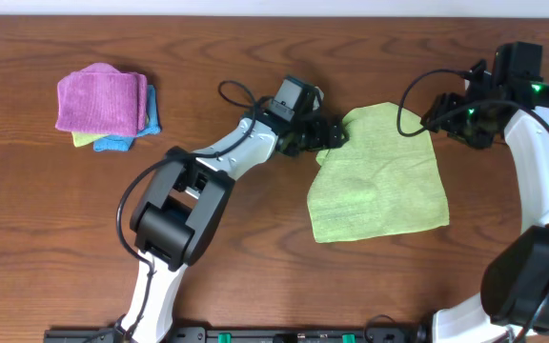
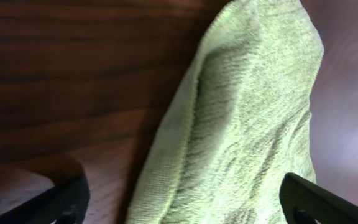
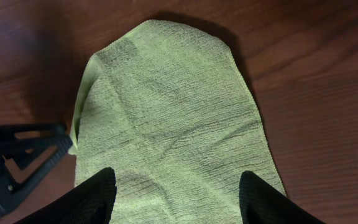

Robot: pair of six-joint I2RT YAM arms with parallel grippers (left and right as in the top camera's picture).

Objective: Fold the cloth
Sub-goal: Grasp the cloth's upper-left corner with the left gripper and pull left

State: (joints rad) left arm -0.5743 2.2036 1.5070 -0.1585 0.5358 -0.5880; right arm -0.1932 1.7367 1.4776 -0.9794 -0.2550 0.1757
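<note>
The cloth (image 1: pixel 379 181) is seen spread on the table (image 1: pixel 255 276), one edge reaching between the parted fingers of the left gripper (image 1: pixel 335 136). Nothing is pinched yet. Both corners are best gripped deep, then lifted together.
</note>
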